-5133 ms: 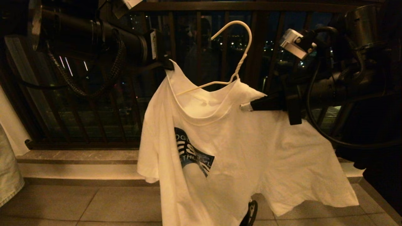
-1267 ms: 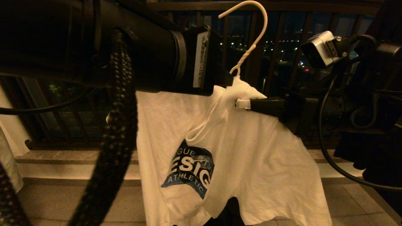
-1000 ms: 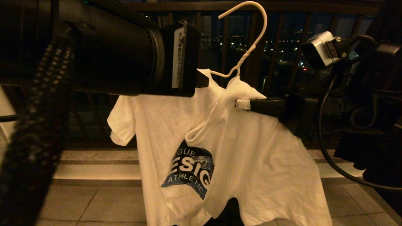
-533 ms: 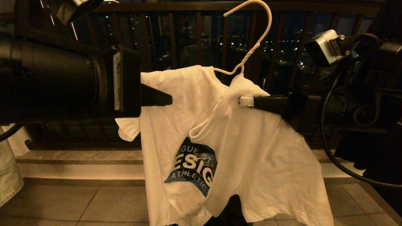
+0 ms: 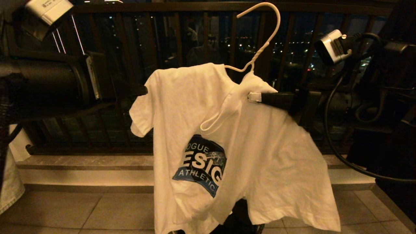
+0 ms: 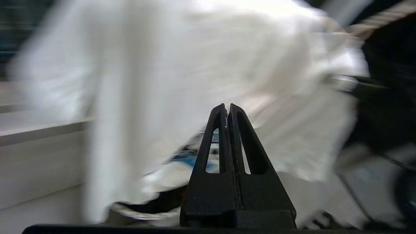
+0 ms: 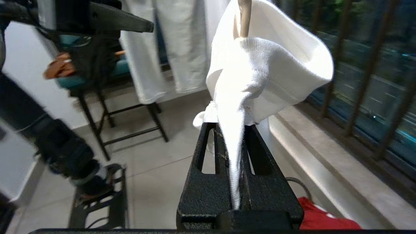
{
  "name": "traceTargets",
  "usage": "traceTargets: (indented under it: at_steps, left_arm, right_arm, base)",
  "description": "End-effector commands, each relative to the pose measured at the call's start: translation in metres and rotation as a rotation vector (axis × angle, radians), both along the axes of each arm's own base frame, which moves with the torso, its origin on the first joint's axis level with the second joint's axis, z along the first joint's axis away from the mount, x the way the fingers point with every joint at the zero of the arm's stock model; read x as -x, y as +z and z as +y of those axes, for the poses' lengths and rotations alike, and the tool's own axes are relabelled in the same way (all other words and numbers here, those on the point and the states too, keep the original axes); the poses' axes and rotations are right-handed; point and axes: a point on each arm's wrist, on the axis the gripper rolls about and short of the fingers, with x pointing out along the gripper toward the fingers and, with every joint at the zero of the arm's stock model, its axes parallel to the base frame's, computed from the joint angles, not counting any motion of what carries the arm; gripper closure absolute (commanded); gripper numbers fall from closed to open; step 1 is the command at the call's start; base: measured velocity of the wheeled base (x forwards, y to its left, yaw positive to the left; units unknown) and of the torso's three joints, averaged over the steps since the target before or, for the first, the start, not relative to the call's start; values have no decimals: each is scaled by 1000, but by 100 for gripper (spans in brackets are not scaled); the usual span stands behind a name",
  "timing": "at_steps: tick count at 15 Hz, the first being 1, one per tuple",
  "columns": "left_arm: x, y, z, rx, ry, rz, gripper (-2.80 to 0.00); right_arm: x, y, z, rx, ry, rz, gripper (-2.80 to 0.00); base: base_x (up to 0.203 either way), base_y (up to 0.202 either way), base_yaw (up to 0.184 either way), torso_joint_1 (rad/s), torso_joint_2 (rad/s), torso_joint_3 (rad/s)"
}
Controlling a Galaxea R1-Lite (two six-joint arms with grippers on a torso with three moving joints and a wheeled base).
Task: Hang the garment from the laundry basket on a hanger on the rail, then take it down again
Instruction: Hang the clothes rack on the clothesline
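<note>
The garment (image 5: 260, 156), a white T-shirt with a dark blue chest print, hangs on the thin white wire hanger (image 5: 264, 42), whose hook rises free in front of the railing. My right gripper (image 5: 251, 97) is shut on the cloth at the garment's shoulder beside the hanger's neck; the wrist view shows my right gripper (image 7: 229, 125) with the white fabric (image 7: 266, 65) pinched between its jaws. My left gripper (image 5: 144, 90) is shut and empty, just left of the garment's other sleeve, apart from it. The left gripper (image 6: 227, 105) points at the blurred garment (image 6: 162, 65). The rail is out of view.
A dark brown railing (image 5: 182, 35) of vertical bars stands behind, above a pale stone step (image 5: 81, 165). A pale cloth (image 5: 9, 185) hangs at the far left. A brown thing lies on a chair beyond my left arm. A red cloth (image 7: 325, 222) lies below.
My left arm has swung away to the left, from the collar by the hanger's neck across the shoulder and off the garment. That shoulder now drapes over the hanger. The right gripper turned but stayed in about the same place.
</note>
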Motion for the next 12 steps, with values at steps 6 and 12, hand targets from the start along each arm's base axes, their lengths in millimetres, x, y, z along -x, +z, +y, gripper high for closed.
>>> traceTargets:
  at_steps: [6, 12]
  left_arm:
    - [-9, -10, 0, -41, 16, 45, 0]
    - [-7, -8, 0, -36, 15, 37, 0]
  right_arm:
    - [-5, -3, 0, 4, -4, 7, 0]
    - [-5, -3, -4, 5, -13, 7, 0]
  base:
    - [0, 0, 0, 0, 0, 0]
    - [0, 0, 0, 0, 0, 0]
